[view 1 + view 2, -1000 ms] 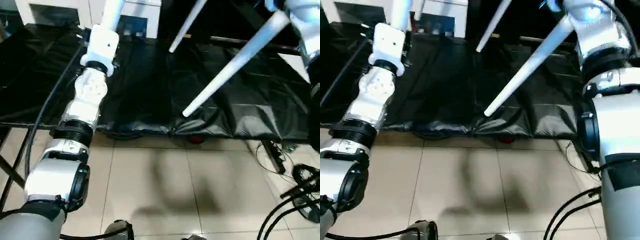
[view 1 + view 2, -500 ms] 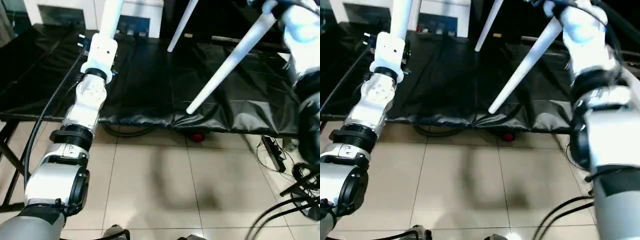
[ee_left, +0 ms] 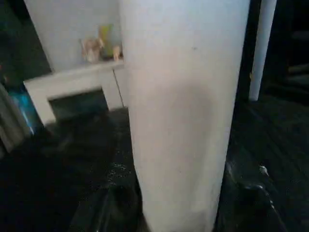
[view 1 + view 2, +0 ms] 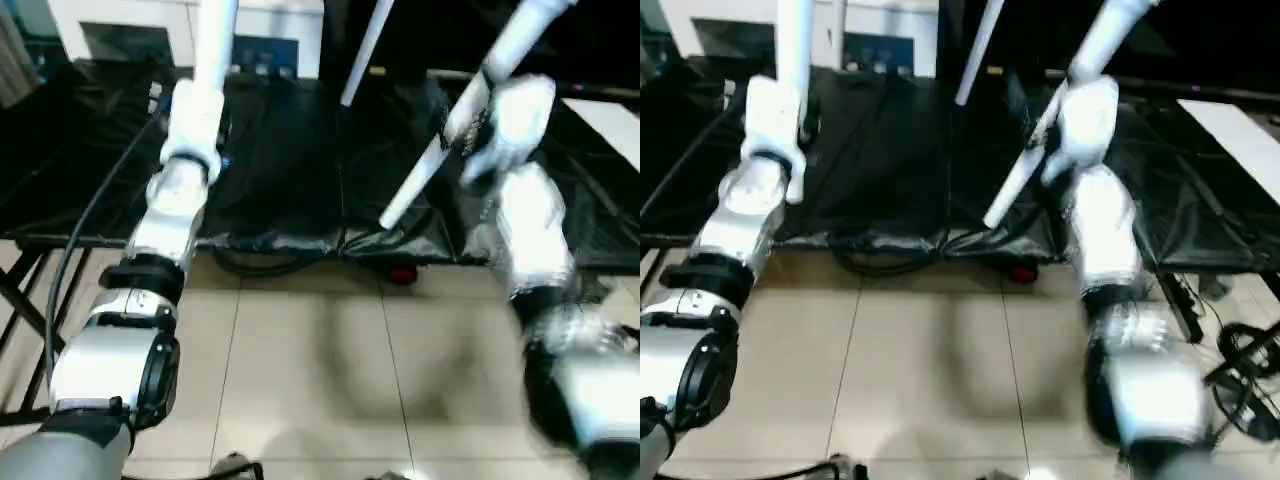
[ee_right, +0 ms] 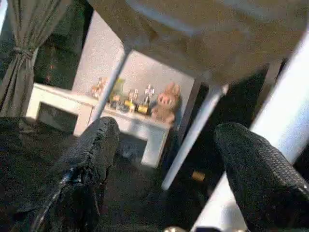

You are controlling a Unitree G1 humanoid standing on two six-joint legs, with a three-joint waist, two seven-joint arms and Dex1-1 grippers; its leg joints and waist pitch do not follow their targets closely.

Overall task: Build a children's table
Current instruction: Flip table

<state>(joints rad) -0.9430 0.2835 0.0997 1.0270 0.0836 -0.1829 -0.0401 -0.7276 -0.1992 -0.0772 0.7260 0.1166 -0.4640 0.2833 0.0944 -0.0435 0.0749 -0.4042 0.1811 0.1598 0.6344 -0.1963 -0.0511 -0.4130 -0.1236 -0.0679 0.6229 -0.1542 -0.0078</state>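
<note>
While the tabletop [image 5: 203, 34] is hanging overhead with its ribbed underside facing down, the slanted leg [image 4: 430, 165] is serving as the reference for this step. Its long axis is running from the socket end down and toward the robot's left. Its free tip is resting at, or just above, the front edge of the black-covered desk [image 4: 280, 170]; contact cannot be confirmed. The right gripper [image 5: 169, 130] is released, its two fingers [image 5: 87, 159] spread wide with nothing between them. The slanted leg is passing just beside and behind one finger, outside the gap, so the gripper is judged to need a sideways shift before closing on the tube. The right arm is the nearer one. The left gripper [image 3: 183, 208] is well apart from the slanted leg, on the robot's left of it. It is grasping the upright leg [image 4: 215, 30], with dark fingers pressing close on both sides of that tube. A far leg [image 4: 365, 50] is standing between the two. Compared with half a second ago, the right forearm has swung in from beyond the slanted leg's upper end to lie alongside its middle. The slanted leg is standing slightly steeper, and the left arm's grip is unchanged.
</note>
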